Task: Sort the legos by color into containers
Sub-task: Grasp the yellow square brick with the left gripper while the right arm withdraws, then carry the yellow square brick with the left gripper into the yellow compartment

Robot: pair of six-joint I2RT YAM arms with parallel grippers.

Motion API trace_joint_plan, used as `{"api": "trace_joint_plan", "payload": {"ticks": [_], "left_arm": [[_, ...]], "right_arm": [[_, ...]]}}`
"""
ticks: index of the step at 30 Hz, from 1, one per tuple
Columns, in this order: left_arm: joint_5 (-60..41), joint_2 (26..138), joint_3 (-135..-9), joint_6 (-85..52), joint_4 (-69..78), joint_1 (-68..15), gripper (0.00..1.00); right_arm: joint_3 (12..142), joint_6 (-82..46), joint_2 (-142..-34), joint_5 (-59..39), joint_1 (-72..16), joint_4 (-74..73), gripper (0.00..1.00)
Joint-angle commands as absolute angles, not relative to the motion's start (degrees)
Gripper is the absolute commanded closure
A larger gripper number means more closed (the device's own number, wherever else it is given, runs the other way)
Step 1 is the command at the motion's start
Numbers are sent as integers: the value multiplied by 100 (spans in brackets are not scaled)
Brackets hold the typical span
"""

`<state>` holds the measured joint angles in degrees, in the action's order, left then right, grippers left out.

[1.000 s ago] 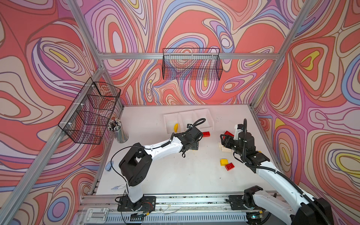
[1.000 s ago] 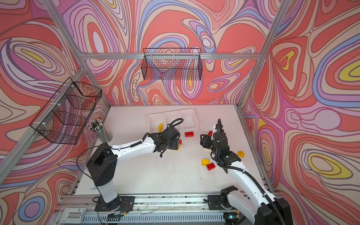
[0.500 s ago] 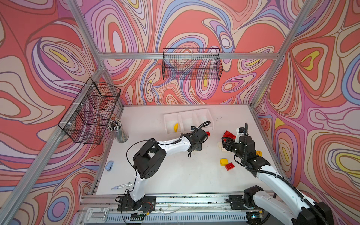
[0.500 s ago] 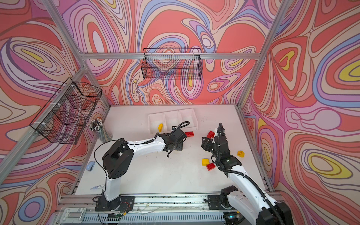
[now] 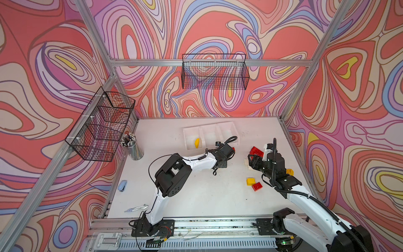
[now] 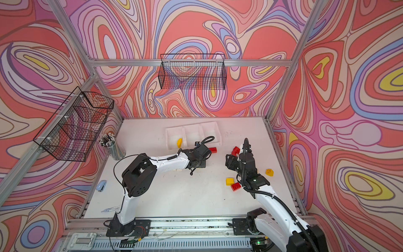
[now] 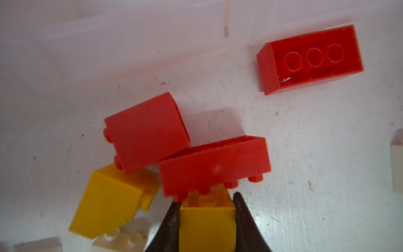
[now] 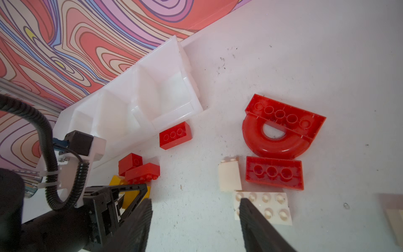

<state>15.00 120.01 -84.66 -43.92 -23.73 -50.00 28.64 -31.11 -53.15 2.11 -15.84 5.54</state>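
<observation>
One yellow brick (image 7: pixel 207 227) pinched by left end effector (image 7: pixel 206 199) — wrist-only sight; right end effector (image 8: pixel 195 200) gapes empty.

Three joined white bins (image 5: pixel 210 136) stand open-topped, the left-end one holding a yellow wedge (image 5: pixel 197 143); before them a yellow brick (image 7: pixel 207 227) sits pinched in the left gripper (image 7: pixel 206 199) beside tumbled red bricks (image 7: pixel 146 133), with red arch (image 8: pixel 281 131) and white bricks (image 8: pixel 263 207) loose further right.

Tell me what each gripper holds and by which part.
Left gripper clamps a yellow brick by its two opposite sides. Right gripper is open, holding nothing.
</observation>
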Motion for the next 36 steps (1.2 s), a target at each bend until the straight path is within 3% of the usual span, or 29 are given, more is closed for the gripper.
{"api": "trace_joint_plan", "payload": {"ticks": [1,14,23,36], "left_arm": [[1520,11957,-8512,-4447,-2365,-5016,84],[1838,10591,-8301,-4077,-2467,-4960,85],[1538,10092,-8528,-3597,-2718,-3935,84],[1250,11216,-9536,-3206,-2886,-2742,84]], "right_arm": [[2839,-3084,-5344,211,-1573,524,33],[2806,-3049,-5414,-99,-1574,497,33],[2684,-3077,-5445,-458,-1574,191,33],[2647,-3146,-5714,-720,-1578,-185,33]]}}
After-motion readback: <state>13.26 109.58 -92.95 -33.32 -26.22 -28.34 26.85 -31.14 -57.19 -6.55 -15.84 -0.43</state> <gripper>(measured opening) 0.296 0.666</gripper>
